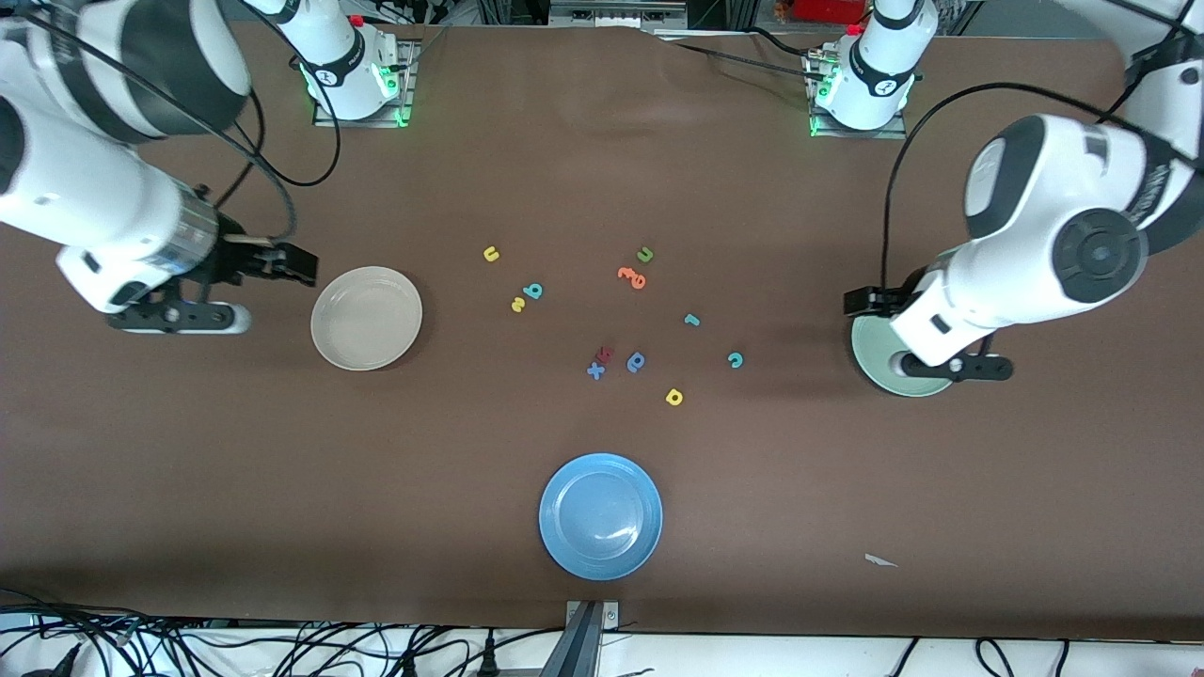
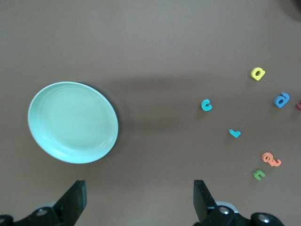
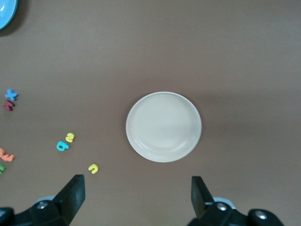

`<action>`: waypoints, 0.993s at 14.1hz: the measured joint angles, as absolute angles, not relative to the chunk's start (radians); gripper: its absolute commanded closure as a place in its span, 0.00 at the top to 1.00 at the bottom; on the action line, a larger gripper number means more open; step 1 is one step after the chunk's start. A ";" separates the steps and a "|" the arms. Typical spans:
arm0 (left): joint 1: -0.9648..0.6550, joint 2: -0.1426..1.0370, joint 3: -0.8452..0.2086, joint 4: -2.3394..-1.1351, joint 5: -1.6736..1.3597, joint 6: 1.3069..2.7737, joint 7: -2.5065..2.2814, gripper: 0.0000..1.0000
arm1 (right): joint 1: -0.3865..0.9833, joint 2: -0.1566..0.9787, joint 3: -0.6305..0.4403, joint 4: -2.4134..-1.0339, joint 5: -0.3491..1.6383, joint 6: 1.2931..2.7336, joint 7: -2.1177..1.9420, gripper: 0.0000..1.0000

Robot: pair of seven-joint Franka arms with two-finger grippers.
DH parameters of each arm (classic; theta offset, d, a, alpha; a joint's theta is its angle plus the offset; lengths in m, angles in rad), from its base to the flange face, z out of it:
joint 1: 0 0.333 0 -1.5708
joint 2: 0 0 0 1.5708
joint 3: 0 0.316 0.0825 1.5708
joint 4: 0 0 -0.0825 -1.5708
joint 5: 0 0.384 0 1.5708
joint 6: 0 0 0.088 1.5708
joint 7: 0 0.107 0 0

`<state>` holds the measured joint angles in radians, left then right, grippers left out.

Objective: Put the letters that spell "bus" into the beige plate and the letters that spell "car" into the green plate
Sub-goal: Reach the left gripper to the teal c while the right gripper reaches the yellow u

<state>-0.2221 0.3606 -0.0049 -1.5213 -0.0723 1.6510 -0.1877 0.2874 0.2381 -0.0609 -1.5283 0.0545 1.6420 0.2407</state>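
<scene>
a: the desk (image 1: pixel 847 527) looks matt, a brown cover with a soft, cloth-like or papery face and a few low wrinkles.

b: the blue plate (image 1: pixel 555 541) is glossy, like glazed ceramic, with a bright glint. the beige plate (image 1: pixel 324 343) and the green plate (image 2: pixel 40 136) are smooth with a duller sheen.

a: the yellow "u" (image 1: pixel 491 253) and teal "c" (image 1: pixel 735 359) look like matt foam.

b: the arm shells are smooth, shiny white plastic; the left gripper's fingers (image 2: pixel 203 199) are matt black.
</scene>
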 measured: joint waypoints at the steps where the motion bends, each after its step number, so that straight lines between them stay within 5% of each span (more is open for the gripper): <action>1: -0.244 0.384 -0.006 -1.522 -0.073 1.679 -0.211 1.00 | 0.289 0.240 -0.032 -1.572 0.055 1.704 0.278 1.00; 9: -0.378 0.576 -0.011 -1.567 -0.084 1.995 -0.452 1.00 | 0.294 0.225 0.185 -1.981 0.017 2.176 0.560 1.00; 14: -0.389 0.593 -0.013 -1.767 -0.085 2.324 -0.475 0.99 | 0.294 0.215 0.242 -2.190 0.007 2.428 0.641 1.00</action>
